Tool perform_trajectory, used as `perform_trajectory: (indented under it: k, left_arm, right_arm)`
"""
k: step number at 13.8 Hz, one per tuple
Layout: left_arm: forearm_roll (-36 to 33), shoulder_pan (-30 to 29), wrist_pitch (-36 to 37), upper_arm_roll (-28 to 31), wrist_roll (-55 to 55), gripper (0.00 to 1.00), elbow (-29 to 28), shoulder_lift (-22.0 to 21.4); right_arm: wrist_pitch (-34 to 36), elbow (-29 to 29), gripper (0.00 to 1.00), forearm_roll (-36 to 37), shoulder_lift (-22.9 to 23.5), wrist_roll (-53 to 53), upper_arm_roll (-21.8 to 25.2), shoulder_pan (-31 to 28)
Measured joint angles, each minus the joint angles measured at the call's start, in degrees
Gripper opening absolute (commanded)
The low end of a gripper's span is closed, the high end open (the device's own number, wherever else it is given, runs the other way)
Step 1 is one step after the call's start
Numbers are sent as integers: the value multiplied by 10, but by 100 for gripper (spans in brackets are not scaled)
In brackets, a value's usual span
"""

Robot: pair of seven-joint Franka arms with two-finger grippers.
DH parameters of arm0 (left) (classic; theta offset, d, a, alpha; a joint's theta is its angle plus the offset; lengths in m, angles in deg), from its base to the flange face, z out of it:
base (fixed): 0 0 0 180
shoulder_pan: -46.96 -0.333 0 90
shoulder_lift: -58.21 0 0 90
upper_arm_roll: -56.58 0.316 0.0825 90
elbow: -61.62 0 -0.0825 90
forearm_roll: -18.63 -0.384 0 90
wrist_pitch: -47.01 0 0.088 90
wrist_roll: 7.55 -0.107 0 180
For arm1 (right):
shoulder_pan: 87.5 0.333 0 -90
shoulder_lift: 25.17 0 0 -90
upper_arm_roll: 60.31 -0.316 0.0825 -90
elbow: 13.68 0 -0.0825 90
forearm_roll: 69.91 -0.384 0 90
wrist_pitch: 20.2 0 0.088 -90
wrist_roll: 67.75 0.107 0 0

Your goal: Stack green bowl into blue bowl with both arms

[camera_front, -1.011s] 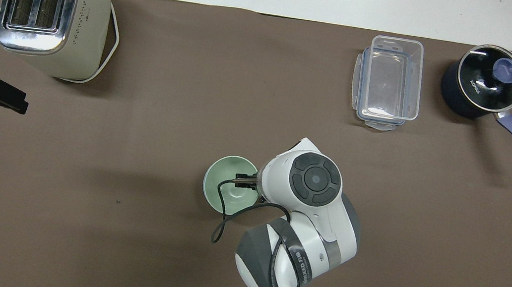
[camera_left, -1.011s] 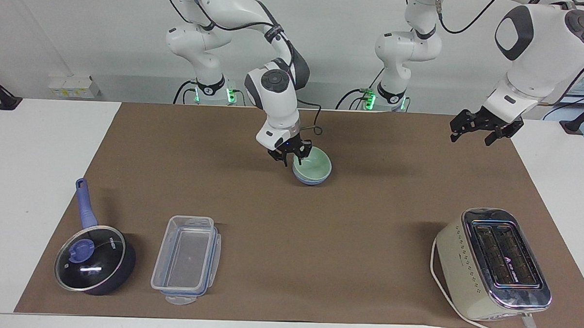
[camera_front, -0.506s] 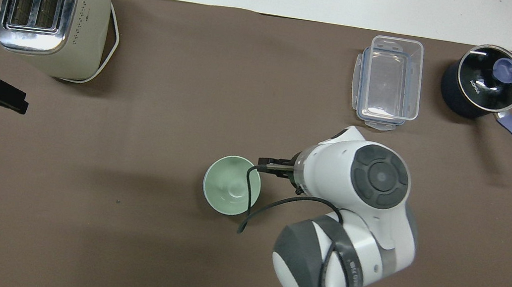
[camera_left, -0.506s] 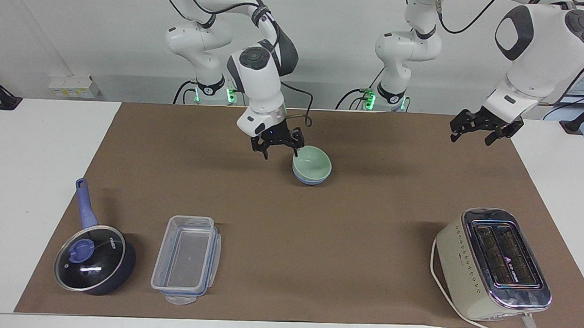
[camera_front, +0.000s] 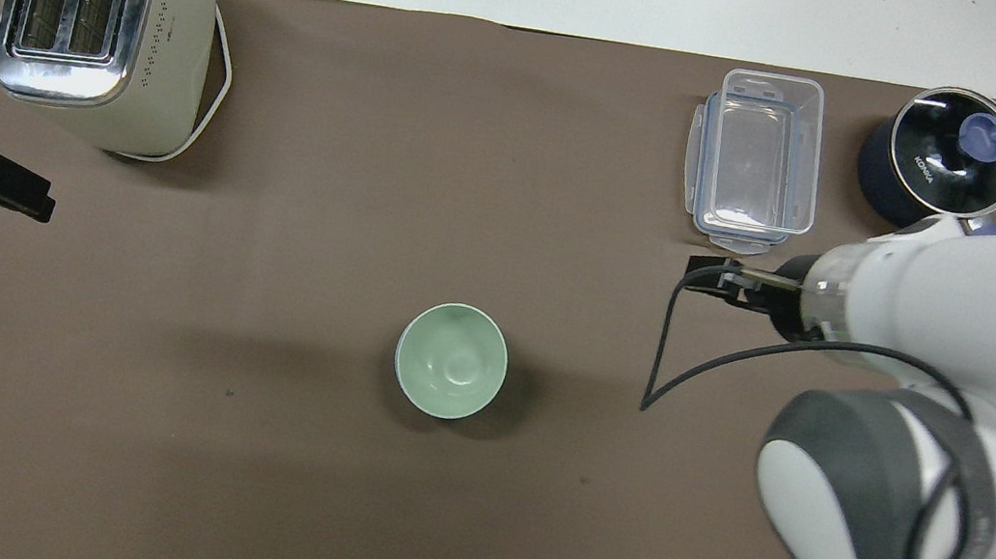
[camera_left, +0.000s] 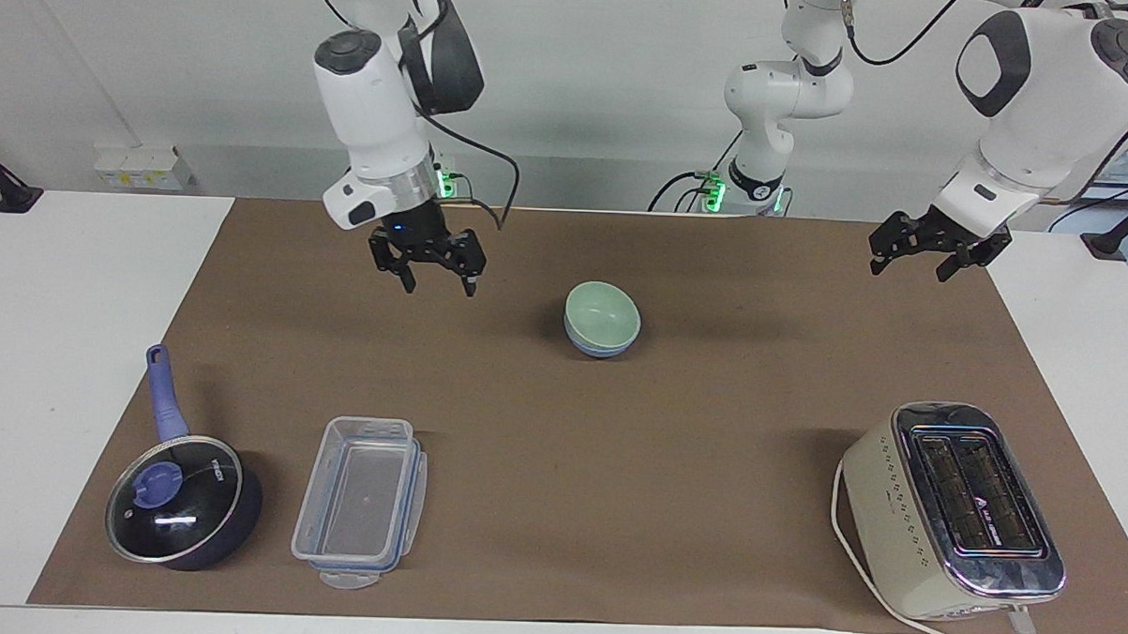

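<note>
The green bowl [camera_left: 603,313] sits nested in the blue bowl [camera_left: 600,347] mid-mat, both grippers, right [camera_left: 427,260] and left [camera_left: 934,245], spread empty well clear of it; a careless sweep could topple the stack.

The right gripper [camera_left: 427,273] hangs open at upper left of the facing view; the left gripper [camera_left: 937,255] hangs open at upper right.

Pale green bowl [camera_left: 603,312] nested upright in light blue bowl [camera_left: 600,349], mid-mat
</note>
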Motion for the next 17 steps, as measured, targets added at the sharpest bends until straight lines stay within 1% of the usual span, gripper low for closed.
perform_trajectory:
  k: [2, 5, 13, 17]
  left_arm:
    - [0, 0, 0, 0, 0, 100, 0, 0]
    - [0, 0, 0, 0, 0, 100, 0, 0]
    - [0, 0, 0, 0, 0, 100, 0, 0]
    - [0, 0, 0, 0, 0, 100, 0, 0]
  right_arm:
    - [17, 29, 100, 14, 0, -34, 1, -47]
    - [38, 58, 100, 28, 0, -48, 2, -88]
    - [154, 149, 100, 61, 2, -77, 2, -122]
    - [178, 170, 100, 66, 10, -94, 2, -131]
